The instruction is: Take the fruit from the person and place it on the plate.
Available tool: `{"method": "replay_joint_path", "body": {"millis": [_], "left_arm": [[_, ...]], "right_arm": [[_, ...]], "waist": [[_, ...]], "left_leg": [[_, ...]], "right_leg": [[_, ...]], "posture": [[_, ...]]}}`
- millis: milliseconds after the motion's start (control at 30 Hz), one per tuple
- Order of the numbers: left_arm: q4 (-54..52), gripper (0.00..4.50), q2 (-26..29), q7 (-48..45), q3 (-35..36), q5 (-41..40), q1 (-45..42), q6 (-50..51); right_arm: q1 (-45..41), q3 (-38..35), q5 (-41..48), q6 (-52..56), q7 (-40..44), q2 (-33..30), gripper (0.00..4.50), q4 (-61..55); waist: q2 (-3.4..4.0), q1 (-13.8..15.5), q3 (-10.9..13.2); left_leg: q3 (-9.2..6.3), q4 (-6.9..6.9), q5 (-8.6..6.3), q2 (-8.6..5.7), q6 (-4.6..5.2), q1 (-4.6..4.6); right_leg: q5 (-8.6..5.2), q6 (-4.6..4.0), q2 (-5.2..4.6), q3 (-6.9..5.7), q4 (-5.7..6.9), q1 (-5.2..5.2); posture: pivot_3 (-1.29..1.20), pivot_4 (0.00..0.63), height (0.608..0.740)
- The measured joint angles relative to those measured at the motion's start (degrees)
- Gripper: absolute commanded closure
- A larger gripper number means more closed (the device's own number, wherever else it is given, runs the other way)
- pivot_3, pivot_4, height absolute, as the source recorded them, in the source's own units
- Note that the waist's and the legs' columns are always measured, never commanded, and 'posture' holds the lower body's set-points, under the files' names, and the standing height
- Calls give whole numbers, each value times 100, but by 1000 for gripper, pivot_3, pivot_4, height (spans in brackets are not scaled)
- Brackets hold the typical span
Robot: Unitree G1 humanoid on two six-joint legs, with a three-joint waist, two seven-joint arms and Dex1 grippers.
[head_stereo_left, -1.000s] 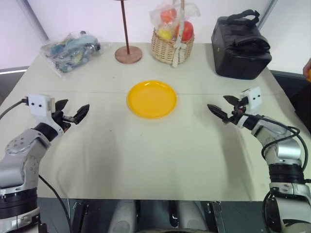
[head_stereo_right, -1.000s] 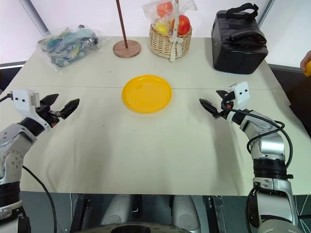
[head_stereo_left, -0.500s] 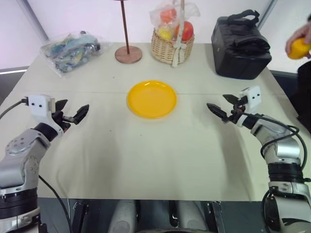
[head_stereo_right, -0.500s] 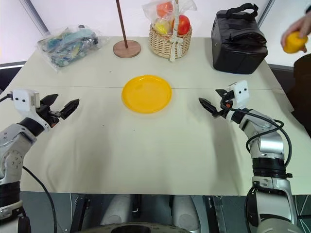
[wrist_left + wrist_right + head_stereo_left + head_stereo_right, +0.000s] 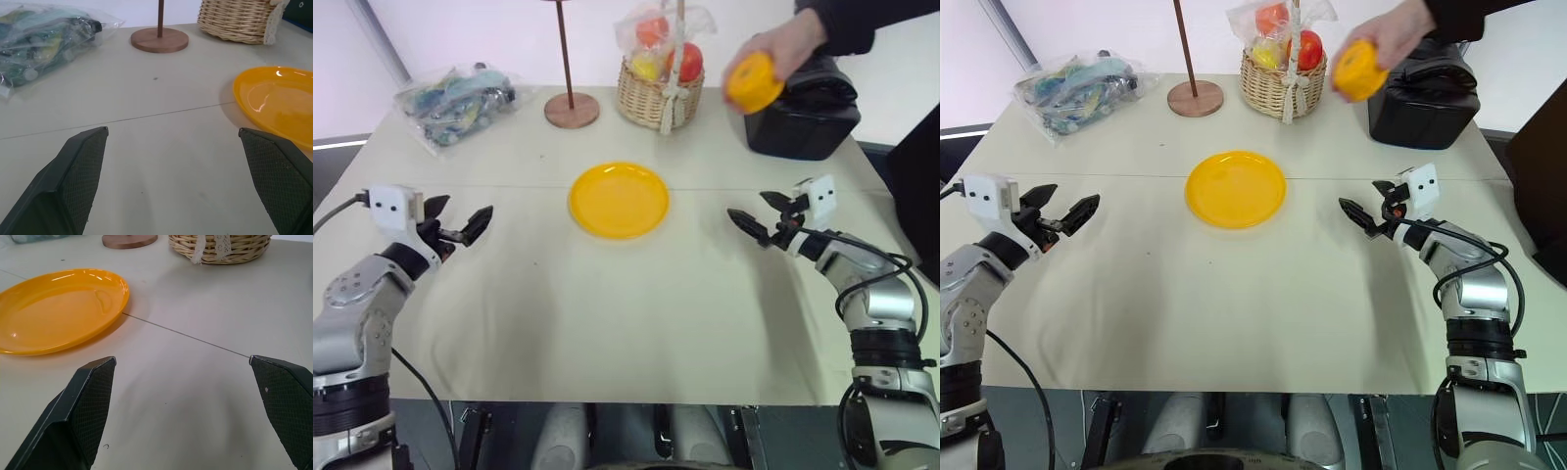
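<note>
- l gripper [image 5: 460, 227]: fingers spread wide, nothing betw them; hovers over bare table [image 5: 636, 313], robot's left side, well apart from plate.
- r gripper [image 5: 762, 217]: fingers wide apart too, empty; over table on robot's right, tips aimed toward plate, near it but not touching.
- plate [image 5: 619, 200]: yellow, round, shallow, flat on table mid-way betw the two grippers; nothing on it.
- fruit [image 5: 752, 82]: orange-yellow, round, held in person's hand [image 5: 791, 41] up in the air, above table's far right part, just beside black bag [image 5: 803, 113] & right of basket; well apart from both grippers & from plate.
- person: dark sleeve [image 5: 857, 20] reaching in from far right.
- wicker basket [image 5: 660, 93]: far edge, wrapped fruits inside.
- wooden stand [image 5: 572, 108]: round base w/ thin pole, left of basket.
- clear bag of misc items [image 5: 455, 103]: far left corner.
</note>
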Motion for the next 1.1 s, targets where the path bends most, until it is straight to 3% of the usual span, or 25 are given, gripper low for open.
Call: {"method": "replay_joint_path", "body": {"millis": [267,500,633,800,933,1100], "left_arm": [[-6,0,298,-263,-6,-79,-457,58],[-693,0,1522,-1697,-170,-987,-501,960],[-660,0,1803,-2050,-179,-1292,-747,1302],[-536,0,1712,-2053,-193,-1571,-1129,1523],[-531,0,1598,-1985,-215,-1659,-1371,1523],[-524,0,1497,-1912,-264,-1674,-1371,1537]], "right_arm": [[21,2,-36,-11,-81,58,46,-5],[193,-107,132,220,-264,118,46,-412],[213,-626,937,1039,-1056,677,46,-1464],[-77,-1009,2334,2014,-2407,1662,46,-2789],[-307,-992,3002,2283,-3327,2369,46,-3073],[-415,-846,3117,2279,-3932,2652,46,-3074]], "waist": [[-1,-1,0],[1,-13,1],[2,-20,1],[2,-12,1],[1,-5,1],[2,-15,1]], "left_leg": [[0,1,0,-1,0,-1],[0,-2,0,1,0,0],[-3,-2,0,4,0,2],[-6,0,0,4,0,0],[-5,-1,0,2,0,-2],[-5,-1,0,1,0,-12]], "right_leg": [[0,0,0,0,0,0],[-1,-1,2,0,2,-2],[-1,-1,5,1,6,-3],[-1,0,5,0,6,-2],[-1,0,3,0,3,-2],[-1,0,3,0,4,-12]], "posture": [[0,150,740],[0,150,740],[0,150,740],[0,150,740],[0,150,740],[0,150,740]]}}
